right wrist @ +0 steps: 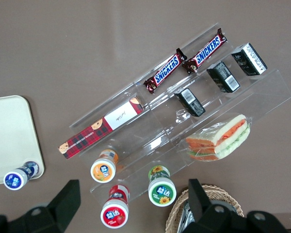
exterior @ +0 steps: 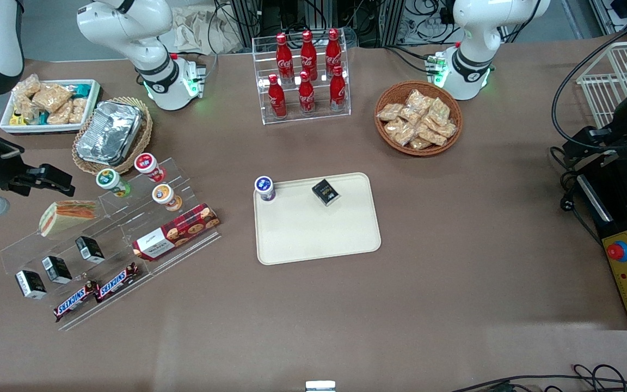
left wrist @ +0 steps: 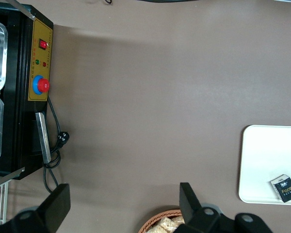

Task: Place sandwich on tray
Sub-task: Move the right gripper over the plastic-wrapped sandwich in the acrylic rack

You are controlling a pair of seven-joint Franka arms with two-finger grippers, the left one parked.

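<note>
The sandwich [exterior: 68, 214] is a triangular wedge in clear wrap lying on the upper step of a clear acrylic stand; it also shows in the right wrist view [right wrist: 218, 139]. The cream tray [exterior: 319, 239] lies flat mid-table, toward the parked arm's end from the stand, and shows in the right wrist view [right wrist: 7, 131] and the left wrist view [left wrist: 264, 160]. A blue-lidded cup [exterior: 264, 188] and a small black carton [exterior: 325, 192] stand on it. My gripper [exterior: 55, 182] hovers open and empty above the stand, well above the sandwich, its fingers [right wrist: 70, 199] wide apart.
The stand [exterior: 112, 245] holds three cups [exterior: 149, 166], a cookie box [exterior: 176, 231], Snickers bars [exterior: 96, 292] and black cartons [exterior: 55, 268]. A foil container [exterior: 109, 132] in a wicker basket, a white snack bin [exterior: 49, 106], a cola rack [exterior: 305, 76] and a snack basket [exterior: 418, 118] stand farther back.
</note>
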